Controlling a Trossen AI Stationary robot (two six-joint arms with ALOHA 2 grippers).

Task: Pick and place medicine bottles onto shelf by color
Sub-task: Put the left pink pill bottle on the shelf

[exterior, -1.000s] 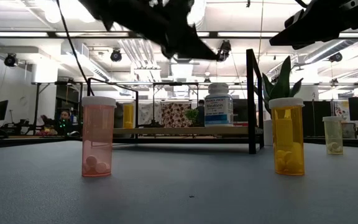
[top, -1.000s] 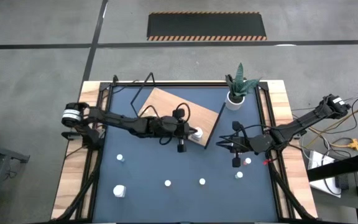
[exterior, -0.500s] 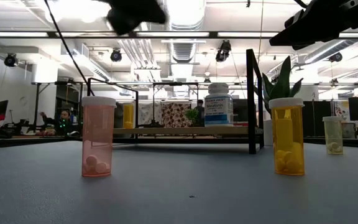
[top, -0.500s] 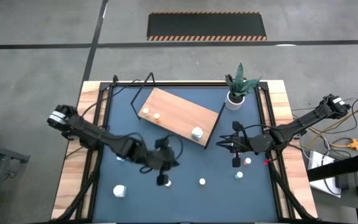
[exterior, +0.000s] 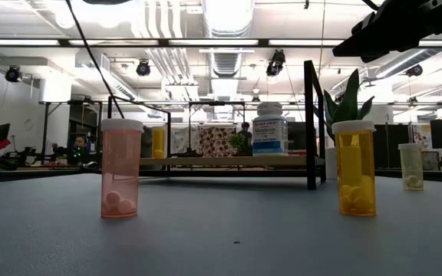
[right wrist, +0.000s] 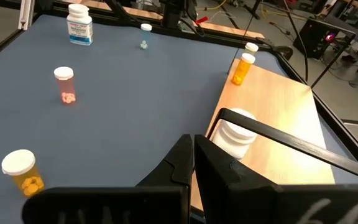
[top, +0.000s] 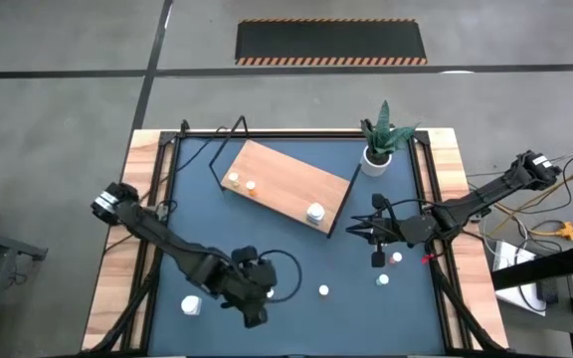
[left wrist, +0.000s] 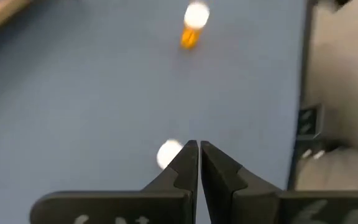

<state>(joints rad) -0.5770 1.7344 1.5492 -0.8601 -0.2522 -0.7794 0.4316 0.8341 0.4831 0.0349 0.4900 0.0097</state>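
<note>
Over the pink bottle

My left pincer (top: pixel 255 316), fingers together, lower centre; pink bottle (exterior: pixel 121 168) looks light, slick: grasp mid-body.

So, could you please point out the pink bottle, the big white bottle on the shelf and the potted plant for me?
pink bottle (exterior: pixel 121 172): low view, middle of its translucent body.
big white bottle (exterior: pixel 269 136): low view, on its label.
potted plant (top: pixel 374 159): high view, on the white pot.
</note>
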